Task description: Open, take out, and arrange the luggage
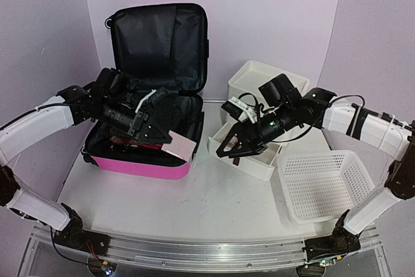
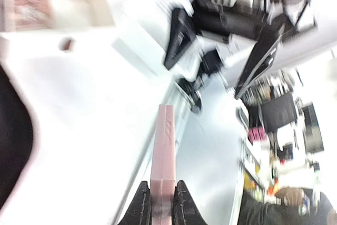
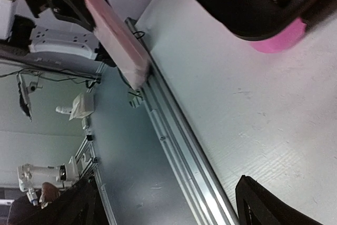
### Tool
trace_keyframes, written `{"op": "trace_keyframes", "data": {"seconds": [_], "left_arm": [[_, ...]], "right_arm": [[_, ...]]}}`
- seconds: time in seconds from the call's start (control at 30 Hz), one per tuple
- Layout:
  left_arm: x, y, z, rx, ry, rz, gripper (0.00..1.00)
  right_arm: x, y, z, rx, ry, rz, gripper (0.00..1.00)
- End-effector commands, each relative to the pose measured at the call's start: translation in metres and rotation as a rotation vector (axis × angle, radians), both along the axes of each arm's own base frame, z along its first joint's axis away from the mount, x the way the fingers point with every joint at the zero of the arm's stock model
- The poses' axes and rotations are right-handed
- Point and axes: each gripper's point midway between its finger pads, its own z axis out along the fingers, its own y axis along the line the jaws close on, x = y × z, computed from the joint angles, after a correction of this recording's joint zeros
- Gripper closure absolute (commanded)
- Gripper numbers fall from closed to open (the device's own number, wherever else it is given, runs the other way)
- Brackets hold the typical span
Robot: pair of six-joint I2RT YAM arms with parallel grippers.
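Observation:
The luggage (image 1: 139, 160), a hot-pink suitcase, lies open at the left of the table, its black-lined lid (image 1: 159, 43) standing upright. My left gripper (image 1: 162, 138) hovers over the luggage's front right corner, shut on a flat pale-pink box (image 1: 182, 146). In the left wrist view the left gripper (image 2: 162, 210) pinches the pale-pink box (image 2: 164, 151) edge-on. My right gripper (image 1: 232, 149) stands open just right of the box, apart from it. In the right wrist view the right gripper (image 3: 168, 209) holds nothing; the pale-pink box (image 3: 117, 40) and the luggage (image 3: 279, 46) lie ahead.
A white plastic drawer stack (image 1: 267, 79) stands behind the right arm, with one white drawer (image 1: 259, 163) pulled out on the table below the right gripper. A white mesh basket (image 1: 324, 183) sits at the front right. Dark items lie inside the suitcase.

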Motion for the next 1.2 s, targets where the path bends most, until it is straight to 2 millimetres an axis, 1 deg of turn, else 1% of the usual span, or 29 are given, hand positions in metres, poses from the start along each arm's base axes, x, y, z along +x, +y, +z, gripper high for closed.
{"op": "trace_keyframes", "data": {"seconds": [0.0,0.07,0.17,0.2,0.33,0.43,0.53,0.63,0.83,0.9,0.93,0.97,1.07,1.13,1.17], "left_arm": [[-0.031,-0.029,0.01,-0.088,-0.095,-0.154,0.99],[-0.038,-0.038,0.001,-0.08,-0.059,-0.2,1.0],[-0.045,-0.048,-0.004,-0.08,-0.047,-0.25,1.0],[-0.047,-0.051,-0.003,-0.085,-0.048,-0.266,1.0],[-0.049,-0.058,0.002,-0.102,-0.061,-0.296,1.0],[-0.049,-0.061,0.003,-0.11,-0.055,-0.312,1.0],[-0.052,-0.063,0.006,-0.124,-0.047,-0.335,1.0],[-0.053,-0.064,0.006,-0.129,-0.047,-0.347,1.0],[-0.053,-0.065,0.004,-0.126,-0.056,-0.353,1.0],[-0.05,-0.064,0.0,-0.102,-0.062,-0.339,0.99],[-0.049,-0.063,-0.002,-0.088,-0.067,-0.33,0.96],[-0.046,-0.063,-0.004,-0.073,-0.082,-0.314,0.89],[-0.031,-0.055,-0.011,-0.021,-0.11,-0.244,0.67],[-0.017,-0.042,-0.01,-0.007,-0.105,-0.178,0.5],[-0.005,-0.032,-0.008,-0.003,-0.111,-0.127,0.43]], "right_arm": [[-0.034,0.036,0.042,0.187,0.002,0.228,0.08],[-0.04,0.042,0.04,0.194,0.014,0.262,0.1],[-0.043,0.047,0.036,0.196,0.029,0.288,0.15],[-0.043,0.048,0.033,0.195,0.044,0.295,0.18],[-0.045,0.053,0.032,0.209,0.082,0.323,0.41],[-0.045,0.053,0.029,0.208,0.08,0.33,0.53],[-0.045,0.055,0.026,0.205,0.085,0.33,0.54],[-0.042,0.057,0.022,0.198,0.09,0.327,0.62],[-0.038,0.06,0.018,0.191,0.071,0.315,0.83],[-0.035,0.059,0.015,0.176,0.061,0.299,0.92],[-0.035,0.059,0.014,0.172,0.06,0.294,0.96],[-0.034,0.058,0.013,0.167,0.058,0.288,0.98],[-0.032,0.053,0.006,0.14,0.028,0.262,1.0],[-0.028,0.046,-0.002,0.096,-0.003,0.226,1.0],[-0.025,0.039,-0.008,0.052,-0.026,0.21,1.0]]}}
